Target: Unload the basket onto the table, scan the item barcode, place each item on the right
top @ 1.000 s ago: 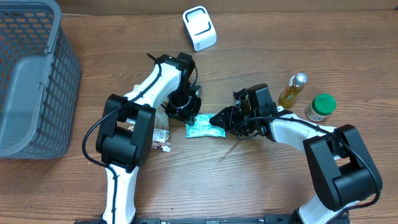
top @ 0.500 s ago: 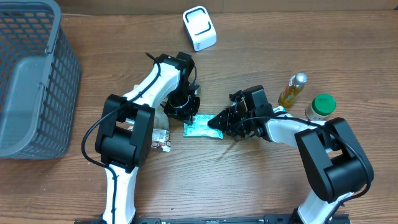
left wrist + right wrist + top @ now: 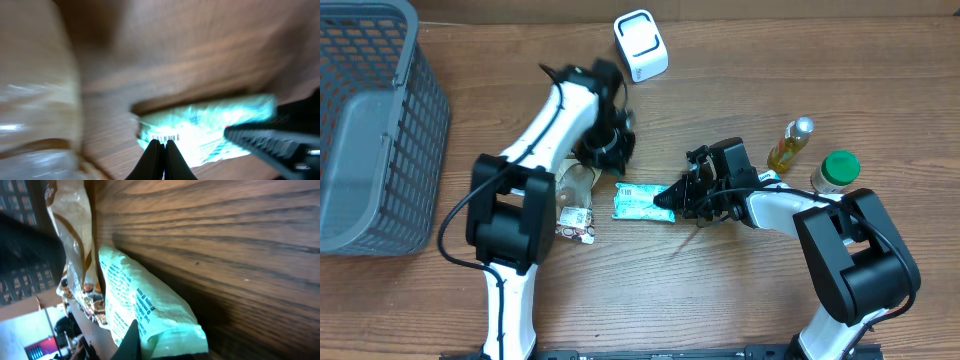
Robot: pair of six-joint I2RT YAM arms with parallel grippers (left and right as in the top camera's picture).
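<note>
**Soft teal packet pinched at one end by the right claw**

The teal packet (image 3: pixel 640 201) is seen lying flat on the wooden surface (image 3: pixel 740 290), between the two arms and well apart from the white scanner (image 3: pixel 640 45) at the far edge. Its right end is pinched by the right claw (image 3: pixel 672 197), whose fingers are pressed onto the film. The left claw (image 3: pixel 603 152) is pressed together on nothing and is held just above and beside the packet's left end.

The packet is judged to be light, thin and limp. Its plastic wrap is glossy and creased, so it can be expected to droop and fold when lifted by one end, and to slip if gripped only by the sealed edge. A hold further in on the body, or a second hold at the free end, would likely keep the printed face flat enough to be read.

The whole layout and the gap to the scanner are given only by the overhead view. The barcode (image 3: pixel 165 136) is shown by the left wrist view, though blurred, near the packet's left end. In the right wrist view, the small print and the crumpled pinched end of the packet (image 3: pixel 145 305) are shown, with a snack bag (image 3: pixel 75 235) just beyond it.
</note>
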